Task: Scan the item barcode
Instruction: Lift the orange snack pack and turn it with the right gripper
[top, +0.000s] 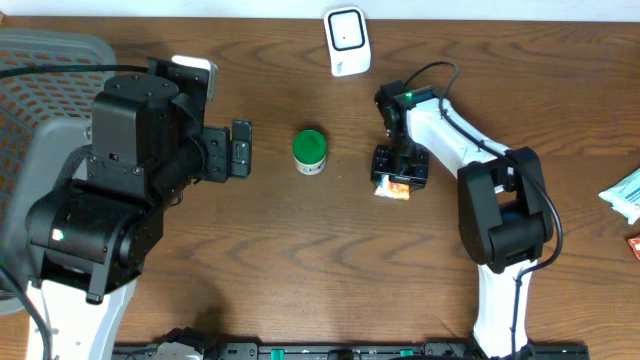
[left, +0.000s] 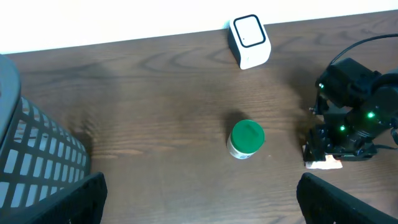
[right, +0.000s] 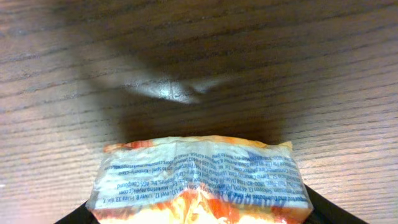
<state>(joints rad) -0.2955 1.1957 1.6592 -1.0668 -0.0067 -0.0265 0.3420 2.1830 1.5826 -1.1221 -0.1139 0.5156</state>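
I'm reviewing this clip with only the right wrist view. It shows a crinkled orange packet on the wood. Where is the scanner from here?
Observer: Overhead, the white scanner sits farther out than the right gripper, which hangs over the orange packet.
Operator: Is anything else nearby?
Observer: A green-lidded jar stands apart from the packet, on the side toward the other arm.
Operator: Is that arm holding anything?
Observer: No. The left gripper is open and empty, and it stops short of the jar.

Dark wood-grain table; white backdrop beyond far edge (soft glare patch on tabletop).
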